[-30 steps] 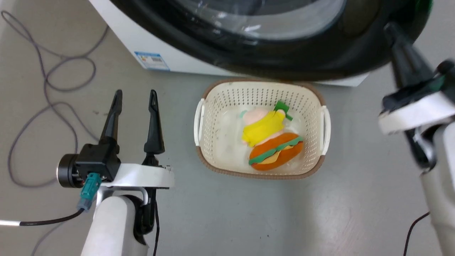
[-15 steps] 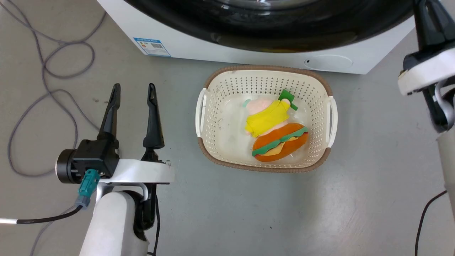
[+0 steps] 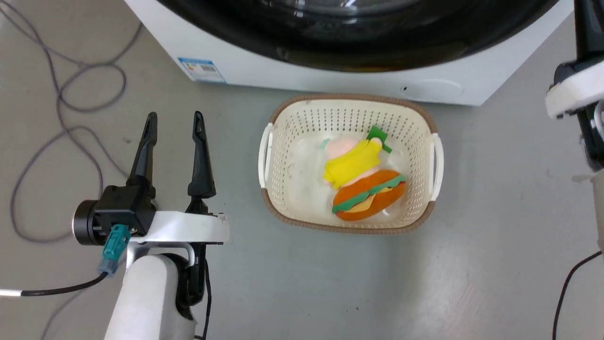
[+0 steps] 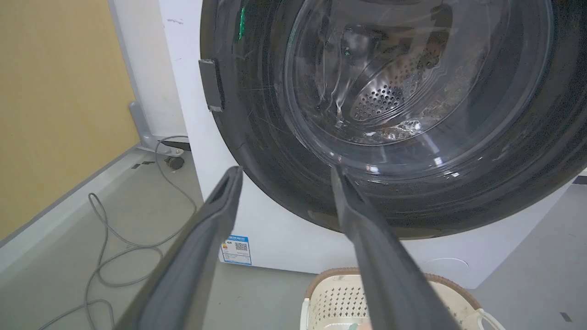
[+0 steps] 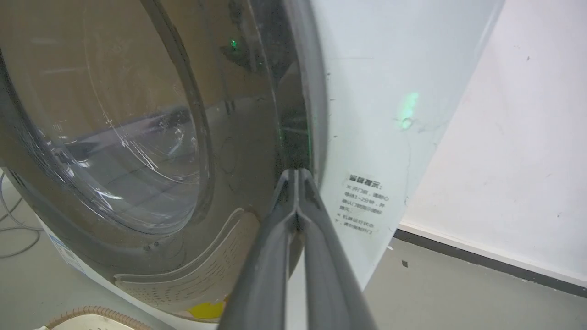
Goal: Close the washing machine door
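Observation:
The white washing machine [image 3: 330, 80] stands along the top of the head view, a small blue sticker [image 3: 202, 70] low on its front. Its glossy black door [image 4: 275, 151] lies flat against the machine's front, and the perforated steel drum shows through the clear glass bowl [image 4: 412, 82]. My right gripper [image 5: 296, 173] is shut with nothing in it, its tips at the door's right rim [image 5: 293, 101] beside the white front [image 5: 367, 114]. That arm's wrist [image 3: 573, 87] shows at the right edge. My left gripper [image 3: 172, 123] stands open and holds nothing, over the floor left of the basket.
A cream perforated basket [image 3: 283, 141] sits on the grey floor just before the machine, holding a plush burger [image 3: 368, 196] and a yellow plush [image 3: 351, 165]. Grey cables [image 3: 61, 108] loop on the floor at the left. A yellow wall [image 4: 55, 101] and a white wall [image 5: 504, 160] flank the machine.
The door swung from out over the basket back against the machine's front. My right gripper went with it, up toward the right edge. The head view shifted slightly; the left arm held still.

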Controlling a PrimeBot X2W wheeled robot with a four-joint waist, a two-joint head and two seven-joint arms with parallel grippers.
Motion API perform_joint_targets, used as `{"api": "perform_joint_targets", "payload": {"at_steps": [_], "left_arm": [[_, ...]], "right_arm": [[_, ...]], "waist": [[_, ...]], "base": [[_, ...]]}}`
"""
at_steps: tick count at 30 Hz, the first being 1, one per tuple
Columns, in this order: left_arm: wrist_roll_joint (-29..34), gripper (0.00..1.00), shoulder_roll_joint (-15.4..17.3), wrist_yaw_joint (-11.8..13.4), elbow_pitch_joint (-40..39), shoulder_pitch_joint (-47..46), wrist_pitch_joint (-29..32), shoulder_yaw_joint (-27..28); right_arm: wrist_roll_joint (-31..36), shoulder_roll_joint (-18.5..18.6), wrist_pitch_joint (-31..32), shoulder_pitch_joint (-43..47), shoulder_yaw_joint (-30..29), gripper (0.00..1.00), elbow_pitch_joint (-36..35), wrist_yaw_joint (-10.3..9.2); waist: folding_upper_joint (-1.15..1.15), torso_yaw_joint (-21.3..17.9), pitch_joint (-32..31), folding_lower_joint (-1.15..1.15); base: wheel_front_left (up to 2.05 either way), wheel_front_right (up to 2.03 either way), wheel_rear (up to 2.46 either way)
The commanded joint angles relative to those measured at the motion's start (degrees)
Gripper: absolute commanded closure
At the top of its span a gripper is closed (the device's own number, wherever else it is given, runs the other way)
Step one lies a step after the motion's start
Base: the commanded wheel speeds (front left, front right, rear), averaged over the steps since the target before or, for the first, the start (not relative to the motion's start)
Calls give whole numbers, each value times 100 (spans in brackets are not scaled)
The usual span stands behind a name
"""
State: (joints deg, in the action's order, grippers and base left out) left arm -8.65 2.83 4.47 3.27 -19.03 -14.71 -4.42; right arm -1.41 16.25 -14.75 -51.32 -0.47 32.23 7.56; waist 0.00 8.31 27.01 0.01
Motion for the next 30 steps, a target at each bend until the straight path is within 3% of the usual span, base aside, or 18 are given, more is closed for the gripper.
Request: {"api": "perform_joint_targets", "payload": {"at_steps": [1,5,6,7,8,9,10,21,30], "left_arm": [[39,0,5,26,46,31,-29,39],[96,0,5,34,146,196,-29,96],[115,0,5,38,170,251,-29,118],[140,0,5,42,195,309,-29,144],[167,0,5,43,217,372,-29,166],[167,0,5,43,217,372,-29,166],[210,0,5,49,252,504,-29,203],[437,0,5,71,415,1196,-29,315],[622,0,5,76,403,1672,-29,273]], "right_arm": [[58,-48,-25,267,-70,100,-131,-8],[176,-137,-25,829,-295,100,-554,-8],[202,-185,-25,999,-387,87,-690,-8],[227,-242,-25,1168,-463,58,-809,-8],[249,-295,-25,1332,-513,7,-925,-8],[249,-295,-25,1332,-513,7,-925,-8],[251,-427,-25,1639,-656,0,-1164,-8],[73,-1015,-25,3277,-931,0,-2041,-8],[-523,-1306,-25,4454,-538,0,-2406,-8]], "waist": [[0,-60,-214,-1],[0,-135,-591,-1],[0,-158,-689,-1],[0,-187,-809,-1],[0,-214,-908,-1],[0,-214,-908,-1],[0,-269,-1125,-1],[0,-567,-2026,-1],[0,-664,-2505,-1]], "base": [[0,0,0],[0,0,0],[0,0,0],[0,0,0],[0,0,0],[0,0,0],[0,0,0],[0,0,0],[0,0,0]]}}
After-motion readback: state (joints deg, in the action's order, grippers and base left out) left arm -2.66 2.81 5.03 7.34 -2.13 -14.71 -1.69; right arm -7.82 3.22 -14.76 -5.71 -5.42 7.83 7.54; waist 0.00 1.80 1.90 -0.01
